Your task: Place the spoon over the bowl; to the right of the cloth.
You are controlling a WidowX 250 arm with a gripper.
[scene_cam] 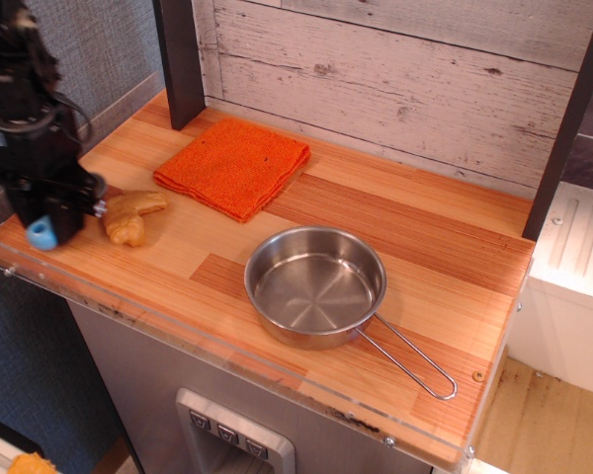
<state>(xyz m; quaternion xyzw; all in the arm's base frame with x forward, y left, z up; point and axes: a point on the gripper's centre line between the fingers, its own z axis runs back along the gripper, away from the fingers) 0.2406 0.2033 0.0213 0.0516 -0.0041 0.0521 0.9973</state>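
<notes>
- In the single view, the gripper point(45, 225) hangs at the far left end of the wooden counter point(425, 247), its black body pointing down.
- Its jaws are drawn in narrow around the spoon point(42, 234); only the light-blue end of the handle shows, poking out at the bottom of the gripper, and the grey head is partly hidden behind the black fingers.
- Whether the spoon is lifted clear of the counter or just touching it cannot be told from this angle.
- Just to the right of the gripper lies a tan lumpy food piece point(129, 216), close beside the fingers; contact cannot be judged.
- The cloth point(233, 165), bright orange and folded square, lies farther right of the gripper and back toward the whitewashed plank wall point(395, 79), apart from the gripper.
- The bowl point(314, 286) sits well to the right of the gripper and nearer the front edge, its thin wire loop handle pointing away to the right; it is well apart from both the spoon and the cloth.
</notes>
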